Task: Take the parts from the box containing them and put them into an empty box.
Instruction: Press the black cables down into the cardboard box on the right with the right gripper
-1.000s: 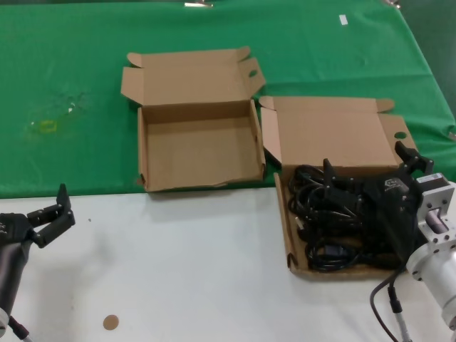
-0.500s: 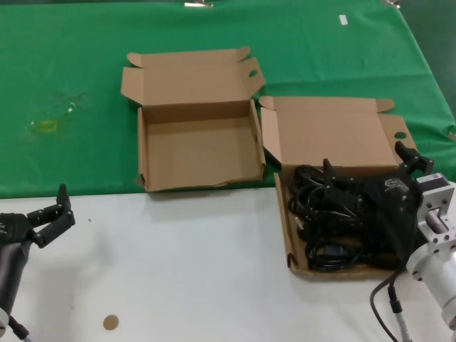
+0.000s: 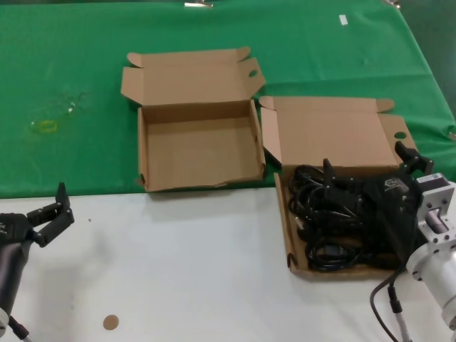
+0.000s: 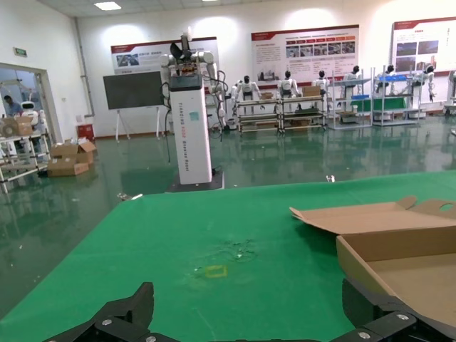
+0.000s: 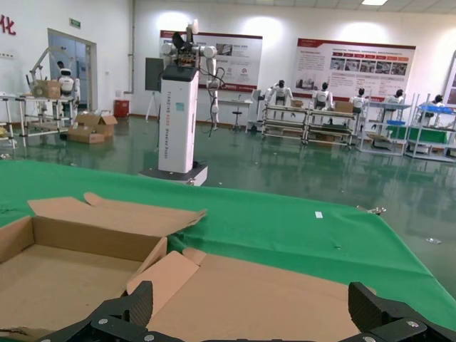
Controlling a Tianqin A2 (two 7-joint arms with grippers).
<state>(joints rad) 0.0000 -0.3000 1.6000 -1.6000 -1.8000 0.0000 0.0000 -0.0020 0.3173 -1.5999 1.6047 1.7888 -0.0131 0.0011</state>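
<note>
Head view: the right gripper (image 3: pixel 370 171), its black fingers spread wide, hovers over the tangled thin black power cords (image 3: pixel 324 224) lying in the low-walled brown cardboard box (image 3: pixel 291 242) on the white tabletop (image 3: pixel 199 271). To that box's left, on the green cloth (image 3: pixel 71 85), sits the taller-walled brown cardboard box (image 3: pixel 199 153), bare inside. The left gripper (image 3: pixel 50 214) waits, parted, near the table's left edge.

Left wrist view: fingers (image 4: pixel 121 317) apart above green cloth.

Right wrist view: fingers (image 5: pixel 121 313) wide over the open lid (image 5: pixel 263 299)

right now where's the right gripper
In the head view the right gripper hangs open at the robot's right, over the power cords in the low cardboard box.
</note>
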